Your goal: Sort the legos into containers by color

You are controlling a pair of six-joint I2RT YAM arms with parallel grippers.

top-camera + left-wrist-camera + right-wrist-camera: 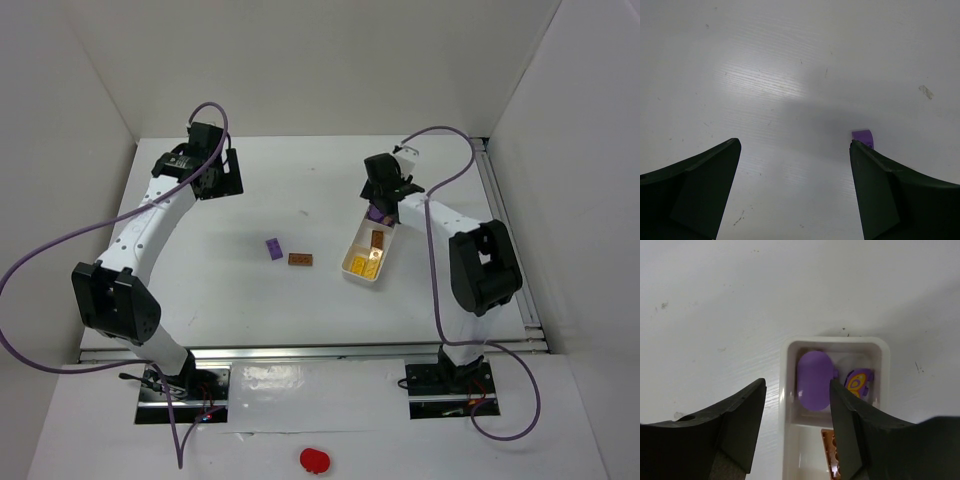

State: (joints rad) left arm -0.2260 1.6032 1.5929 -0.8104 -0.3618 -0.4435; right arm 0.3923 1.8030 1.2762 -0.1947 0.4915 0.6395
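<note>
The white tray [352, 268] lies right of centre. In the top view its near compartment holds yellow legos [362, 264], its middle one a brown-orange lego [377, 240]. In the right wrist view its far compartment [835, 342] holds a purple oval piece [815, 380] and a purple piece with a yellow mark [858, 382]. My right gripper [383, 200] [796, 389] is open and empty above that far end. A purple lego [274, 248] and a brown-orange lego [300, 260] lie on the table. My left gripper [222, 172] [794, 145] is open and empty at the far left; a purple lego [863, 135] peeks past its right finger.
A small red blob [314, 459] lies on the front ledge below the arm bases. White walls close the table at the back and both sides. Purple cables loop from both arms.
</note>
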